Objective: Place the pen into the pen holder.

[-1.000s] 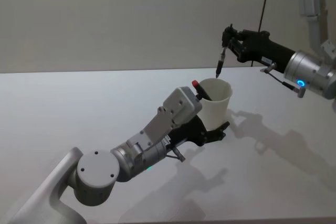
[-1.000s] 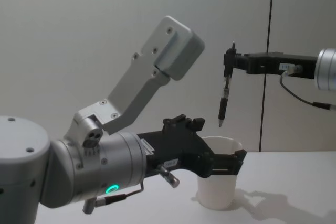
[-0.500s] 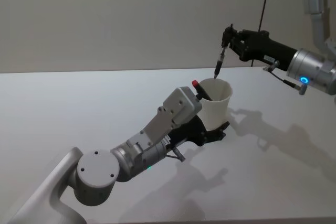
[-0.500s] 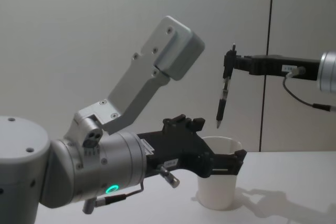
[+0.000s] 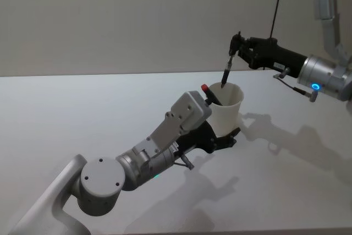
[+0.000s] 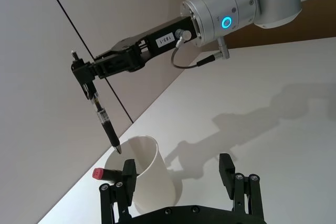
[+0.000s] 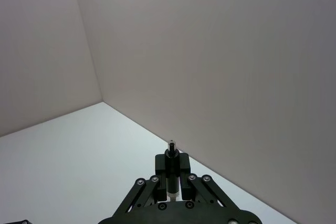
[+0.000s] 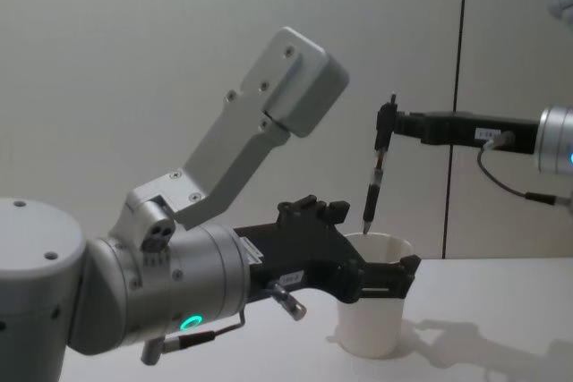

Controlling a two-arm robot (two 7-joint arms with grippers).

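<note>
The pen holder [image 5: 226, 107], a white paper cup, stands on the table. A red-capped pen [image 5: 205, 89] leans inside it. My left gripper [image 5: 224, 137] is open and stands in front of the pen holder; in the left wrist view one finger [image 6: 129, 174] is at the pen holder [image 6: 152, 174] and the other [image 6: 226, 166] stands apart. My right gripper [image 5: 235, 48] is shut on the top of a dark pen [image 5: 226, 71], which hangs tilted. Its tip is just above the rim [image 8: 374, 237]. In the chest view the pen [image 8: 372, 187] hangs from the right gripper [image 8: 387, 124].
The white table [image 5: 82, 108] stretches left of and in front of the cup. My left forearm [image 5: 165, 147] lies low across the table's middle. A pale wall [image 5: 137, 20] with a dark vertical seam [image 5: 278, 4] stands behind.
My right gripper has come down and slightly left with the pen, bringing its tip a little closer to the rim. The left arm and cup have not moved.
</note>
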